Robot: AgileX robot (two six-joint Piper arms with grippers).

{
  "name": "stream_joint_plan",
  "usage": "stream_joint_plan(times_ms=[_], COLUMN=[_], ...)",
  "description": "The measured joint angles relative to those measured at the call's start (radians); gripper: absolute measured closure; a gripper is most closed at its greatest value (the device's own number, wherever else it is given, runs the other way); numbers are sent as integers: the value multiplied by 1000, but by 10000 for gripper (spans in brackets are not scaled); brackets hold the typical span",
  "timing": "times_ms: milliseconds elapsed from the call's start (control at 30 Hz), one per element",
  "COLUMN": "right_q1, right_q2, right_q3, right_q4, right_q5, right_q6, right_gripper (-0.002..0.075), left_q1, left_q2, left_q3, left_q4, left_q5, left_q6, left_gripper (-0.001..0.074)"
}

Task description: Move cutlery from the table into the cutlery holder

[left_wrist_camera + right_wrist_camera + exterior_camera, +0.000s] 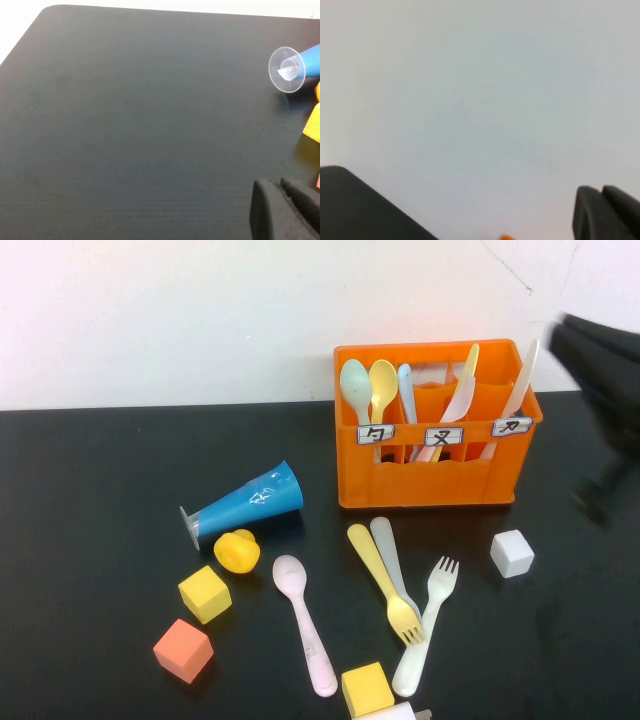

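The orange cutlery holder stands at the back right of the black table, with spoons and knives upright in its three compartments. In front of it lie a pink spoon, a yellow fork, a pale grey piece under the fork and a white fork. My right gripper is blurred, raised to the right of the holder; in the right wrist view it is shut and empty, facing the white wall. My left gripper is shut and empty over bare table at the left, out of the high view.
A blue cone cup lies on its side left of the holder; its clear base shows in the left wrist view. A yellow round toy, yellow cubes, an orange cube and a white cube lie around the cutlery.
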Motion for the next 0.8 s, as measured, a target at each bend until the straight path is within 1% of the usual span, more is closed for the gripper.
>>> stream_joint_plan(times_ms=[100,267,333,433,533,800], right_q1=[0,0,0,0,0,0], right_q2=[-181,-484,-588,-728,-815,-862], right_q3=[58,102,123,174,230,292], right_q4=[-120,-358,-415,-443,-449,-452], right_q5=[73,348,439,531,593,718], right_q6=[70,143,169,243,288,352], right_gripper=[722,727,727,727,727,727], left_q1=[0,0,0,0,0,0], left_q2=[0,0,0,0,0,0], left_q3=[0,0,0,0,0,0], left_q4=[0,0,0,0,0,0], left_q5=[0,0,0,0,0,0], left_q6=[0,0,0,0,0,2], left_gripper=[736,736,736,736,736,736])
